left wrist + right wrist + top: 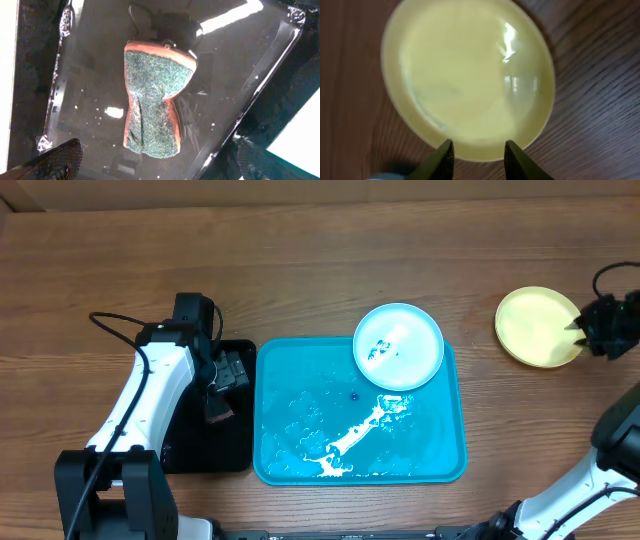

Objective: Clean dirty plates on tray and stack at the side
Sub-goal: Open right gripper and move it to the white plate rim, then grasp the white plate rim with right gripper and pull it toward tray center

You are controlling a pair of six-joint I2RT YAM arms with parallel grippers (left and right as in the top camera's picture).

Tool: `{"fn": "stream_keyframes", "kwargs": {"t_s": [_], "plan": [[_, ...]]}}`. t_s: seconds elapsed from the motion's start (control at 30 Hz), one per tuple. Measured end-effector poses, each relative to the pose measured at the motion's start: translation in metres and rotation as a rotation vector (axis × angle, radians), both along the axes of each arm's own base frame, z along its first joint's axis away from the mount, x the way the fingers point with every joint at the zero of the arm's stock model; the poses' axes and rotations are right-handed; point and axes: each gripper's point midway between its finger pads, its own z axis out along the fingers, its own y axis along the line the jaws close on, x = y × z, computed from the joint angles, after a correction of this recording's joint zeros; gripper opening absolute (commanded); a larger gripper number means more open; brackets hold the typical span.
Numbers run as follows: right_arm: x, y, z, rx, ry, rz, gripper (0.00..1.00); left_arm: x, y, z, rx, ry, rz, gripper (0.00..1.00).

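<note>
A pale yellow-green plate lies flat on the wood to the right of the tray. My right gripper is at its right edge. In the right wrist view the plate fills the frame, and the right gripper is open, its two fingertips parted over the near rim and holding nothing. A light blue plate with dark smudges rests on the far right corner of the bright blue tray, which is wet with white streaks. My left gripper hangs wide open above the black tray.
A green and orange scouring sponge lies in the wet black tray, just ahead of my left gripper. The black tray sits against the blue tray's left side. Bare wooden table surrounds both trays.
</note>
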Motion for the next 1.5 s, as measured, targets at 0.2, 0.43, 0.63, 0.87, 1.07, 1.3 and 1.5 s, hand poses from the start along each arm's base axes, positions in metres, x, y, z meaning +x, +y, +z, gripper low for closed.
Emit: {"fn": "stream_keyframes", "kwargs": {"t_s": [0.2, 0.43, 0.63, 0.87, 1.07, 1.3, 1.5], "plan": [[0.016, 0.072, 0.061, -0.052, -0.127, 0.313, 0.62, 0.0, 0.0, 0.0, 0.0, 0.0, 0.0, 1.0], [0.036, 0.18, 0.06, -0.074, -0.233, 0.721, 0.68, 0.0, 0.0, 0.0, 0.0, 0.001, 0.0, 1.0], [0.059, 0.217, 0.052, -0.141, -0.346, 0.853, 0.68, -0.001, 0.0, 0.0, 0.0, 0.006, 0.0, 1.0], [0.061, 0.218, 0.018, -0.136, -0.302, 0.92, 0.6, -0.006, 0.0, 0.0, 0.001, 0.024, 0.0, 1.0], [0.051, 0.225, -0.04, -0.044, -0.188, 0.985, 0.58, -0.008, 0.0, 0.0, 0.001, 0.032, 0.0, 1.0], [0.049, 0.247, -0.053, -0.019, -0.197, 1.062, 0.57, -0.009, 0.0, 0.0, 0.001, 0.037, 0.0, 1.0], [0.05, 0.264, -0.053, -0.022, -0.213, 1.102, 0.55, -0.012, 0.0, 0.0, 0.001, 0.047, 0.0, 1.0]]}}
